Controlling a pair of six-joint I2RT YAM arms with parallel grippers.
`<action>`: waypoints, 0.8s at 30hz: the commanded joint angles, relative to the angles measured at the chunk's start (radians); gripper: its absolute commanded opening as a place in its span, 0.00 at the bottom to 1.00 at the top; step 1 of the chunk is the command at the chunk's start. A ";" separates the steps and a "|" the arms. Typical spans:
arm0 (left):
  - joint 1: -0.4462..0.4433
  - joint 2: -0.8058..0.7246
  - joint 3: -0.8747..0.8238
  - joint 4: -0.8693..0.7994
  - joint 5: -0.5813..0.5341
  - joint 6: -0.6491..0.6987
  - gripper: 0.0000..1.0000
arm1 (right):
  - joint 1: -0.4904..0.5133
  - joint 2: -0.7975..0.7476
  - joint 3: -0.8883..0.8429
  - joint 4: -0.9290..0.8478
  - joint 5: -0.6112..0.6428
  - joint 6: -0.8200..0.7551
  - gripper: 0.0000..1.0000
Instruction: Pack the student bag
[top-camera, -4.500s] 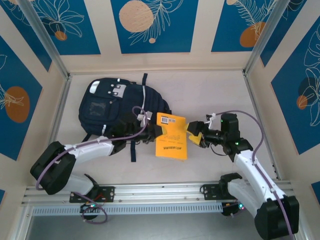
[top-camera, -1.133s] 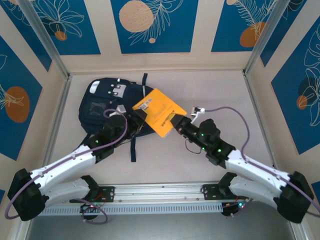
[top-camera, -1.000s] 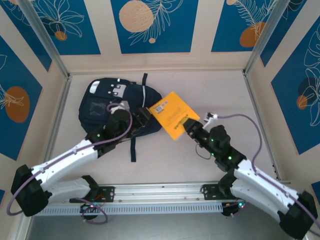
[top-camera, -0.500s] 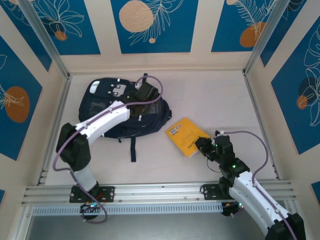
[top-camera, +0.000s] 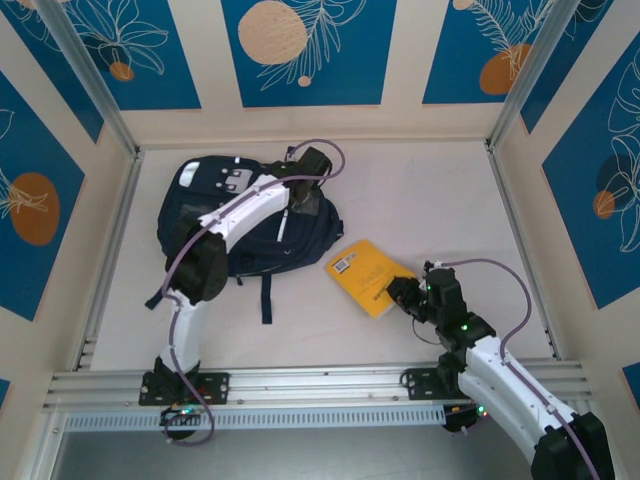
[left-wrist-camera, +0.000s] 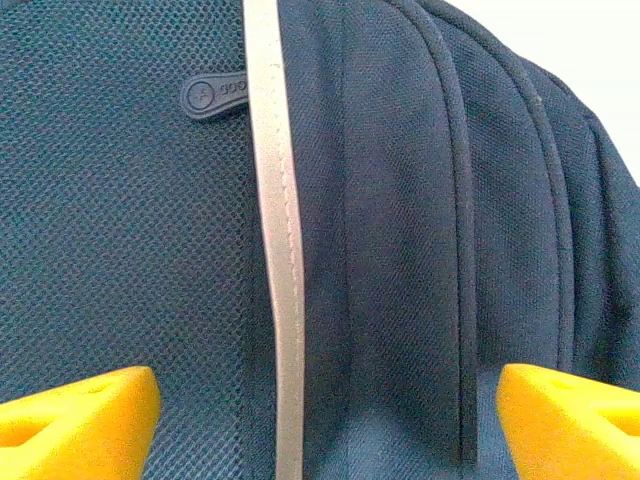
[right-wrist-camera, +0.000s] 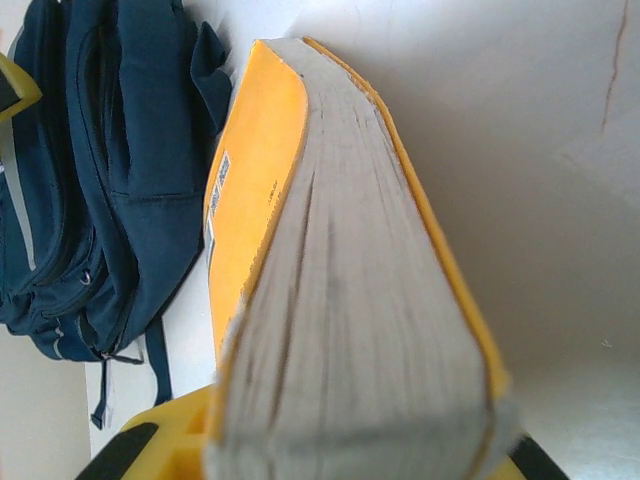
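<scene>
Top external view: the student bag is seen lying at the left rear of the surface, with no opening visible. The left gripper is held over it, jaws spread wide and empty. 1 yellow book, clamped in the jaws of the right gripper, is held near the bag, not yet packed. Opening and loading are judged outstanding.

Up close on the student bag, a small dark rubber tab carries raised letters reading "goo", and there the white stripe covers the rest of the word. Over on the yellow book, a white sticker with dark barcode-like marks sits at the cover's corner, too small to read from above. The right wrist camera gets it edge-on, unreadable there too.
</scene>
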 joint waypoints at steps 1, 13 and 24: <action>0.010 0.069 0.079 -0.077 -0.025 0.020 0.86 | -0.005 0.019 -0.030 -0.012 -0.034 -0.036 0.00; 0.019 0.173 0.134 -0.111 -0.041 0.056 0.49 | -0.014 0.015 -0.037 -0.015 -0.049 -0.030 0.00; 0.024 -0.073 0.038 -0.064 0.175 0.186 0.00 | -0.022 -0.103 0.109 -0.284 0.017 -0.097 0.00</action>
